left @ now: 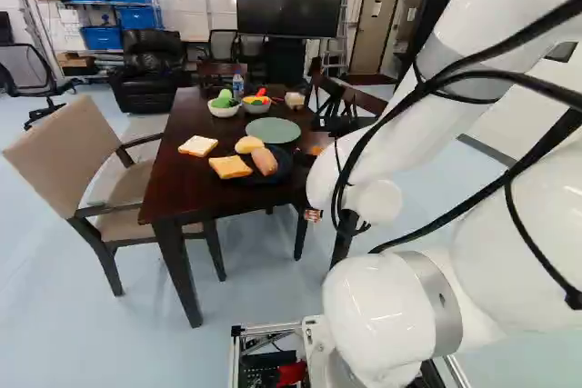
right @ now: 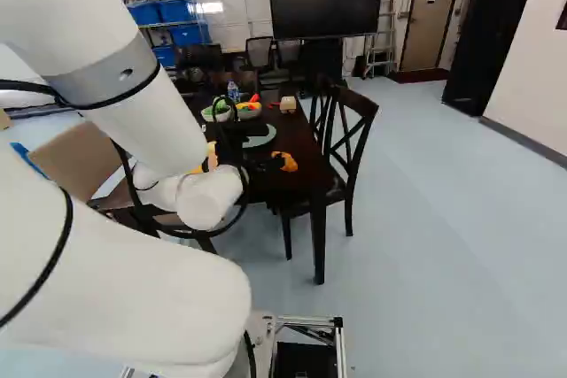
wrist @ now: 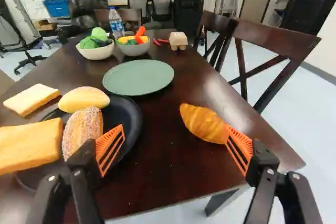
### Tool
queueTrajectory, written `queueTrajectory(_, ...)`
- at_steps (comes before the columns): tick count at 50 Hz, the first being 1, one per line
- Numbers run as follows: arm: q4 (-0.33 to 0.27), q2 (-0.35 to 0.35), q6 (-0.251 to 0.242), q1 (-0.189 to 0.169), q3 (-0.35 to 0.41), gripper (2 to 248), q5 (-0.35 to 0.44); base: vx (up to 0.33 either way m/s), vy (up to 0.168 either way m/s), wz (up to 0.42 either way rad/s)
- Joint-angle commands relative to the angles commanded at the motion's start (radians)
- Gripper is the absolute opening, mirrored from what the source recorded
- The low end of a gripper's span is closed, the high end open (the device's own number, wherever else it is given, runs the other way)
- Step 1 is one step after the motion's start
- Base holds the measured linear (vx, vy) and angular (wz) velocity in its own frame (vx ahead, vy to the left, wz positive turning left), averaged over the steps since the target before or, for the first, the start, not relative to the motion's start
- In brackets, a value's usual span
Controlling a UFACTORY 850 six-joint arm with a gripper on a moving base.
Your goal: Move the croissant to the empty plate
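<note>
Croissant [wrist: 199, 123] is lying straight on the dark table [wrist: 163, 163], near end, toward the right edge, so not on a plate. Gripper [right: 252, 164] is hanging over that near end, fingers standing wide apart, gripping nothing. Its right finger is lining up with the croissant's right end; touching or just close, I can't tell. Left finger is showing in front of the black plate [wrist: 136, 124]. White arm [left: 400, 124] is reaching from the base out to the table. Green plate [wrist: 139, 77] is sitting farther off, left of the croissant and well apart from it. Black plate is sitting near left, carrying a sprinkled roll [wrist: 82, 129] and a smooth yellow roll [wrist: 84, 99], the two lying side by side. One bread slice [wrist: 26, 148] is overlapping the plate's left side, another slice [wrist: 31, 98] is lying on the table beyond it. Past the green plate, two bowls are standing: left bowl [wrist: 97, 52] is holding green pieces, right bowl [wrist: 135, 49] yellow and orange-red ones. Bottle [wrist: 115, 21] is standing upright behind them; small carton [wrist: 178, 40] is sitting to their right. Wooden chair [wrist: 289, 45] is standing at the table's right side, padded chair [left: 64, 147] at its left.
</note>
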Motion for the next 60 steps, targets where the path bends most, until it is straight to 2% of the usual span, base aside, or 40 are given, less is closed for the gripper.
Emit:
queueTrajectory(29,0.000,-0.002,0.000,0.000,-0.002,247,-0.006,0.037,-0.001,-0.008)
queueTrajectory(60,0.000,0.008,0.000,-0.026,-0.064,247,-0.138,0.000,0.000,0.000)
